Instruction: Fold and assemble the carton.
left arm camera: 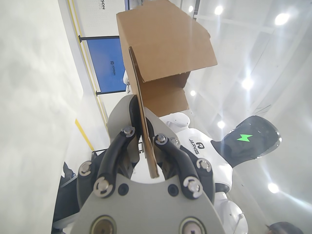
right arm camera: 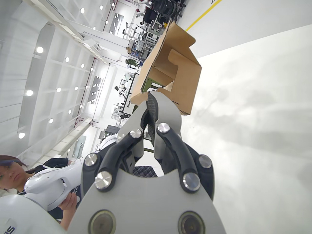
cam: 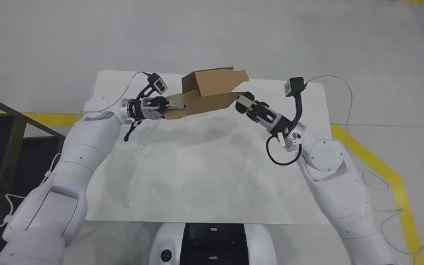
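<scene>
A brown cardboard carton (cam: 209, 89) is held up over the far part of the white table (cam: 199, 179), partly opened into a box shape with loose flaps. My left gripper (cam: 162, 105) is shut on a flap at the carton's left end; in the left wrist view the flap's edge (left arm camera: 143, 122) runs between the fingers, with the carton (left arm camera: 165, 47) beyond them. My right gripper (cam: 244, 101) is at the carton's right end. In the right wrist view its fingers (right arm camera: 152, 108) are closed together against the edge of the carton (right arm camera: 170, 69).
A yellow floor line (cam: 371, 165) runs past the table's right side. A dark frame (cam: 13, 132) stands at the left of the table. The near half of the table is bare.
</scene>
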### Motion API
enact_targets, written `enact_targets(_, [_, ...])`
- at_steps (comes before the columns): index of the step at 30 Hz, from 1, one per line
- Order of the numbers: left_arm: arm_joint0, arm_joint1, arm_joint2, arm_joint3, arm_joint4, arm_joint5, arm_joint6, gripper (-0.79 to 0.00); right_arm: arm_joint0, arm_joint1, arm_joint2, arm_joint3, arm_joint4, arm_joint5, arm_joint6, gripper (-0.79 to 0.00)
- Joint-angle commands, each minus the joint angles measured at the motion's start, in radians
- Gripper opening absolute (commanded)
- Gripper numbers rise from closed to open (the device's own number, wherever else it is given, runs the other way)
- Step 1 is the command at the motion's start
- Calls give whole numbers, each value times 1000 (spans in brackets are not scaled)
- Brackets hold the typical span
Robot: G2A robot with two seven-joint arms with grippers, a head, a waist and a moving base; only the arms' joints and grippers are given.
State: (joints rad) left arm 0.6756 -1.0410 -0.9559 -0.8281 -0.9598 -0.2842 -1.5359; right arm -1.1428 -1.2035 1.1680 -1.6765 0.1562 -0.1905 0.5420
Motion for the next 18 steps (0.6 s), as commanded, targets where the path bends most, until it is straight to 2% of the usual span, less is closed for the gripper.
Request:
enact_targets(1, [-1,3,5,-1,-3,0,0,-785,1,-1,-1,3,-14,-2,-8,-785])
enact_targets(18, [0,27,45,-28,-18,0,0,-785,-12,-3,3,8,-87,-12,-48,-785])
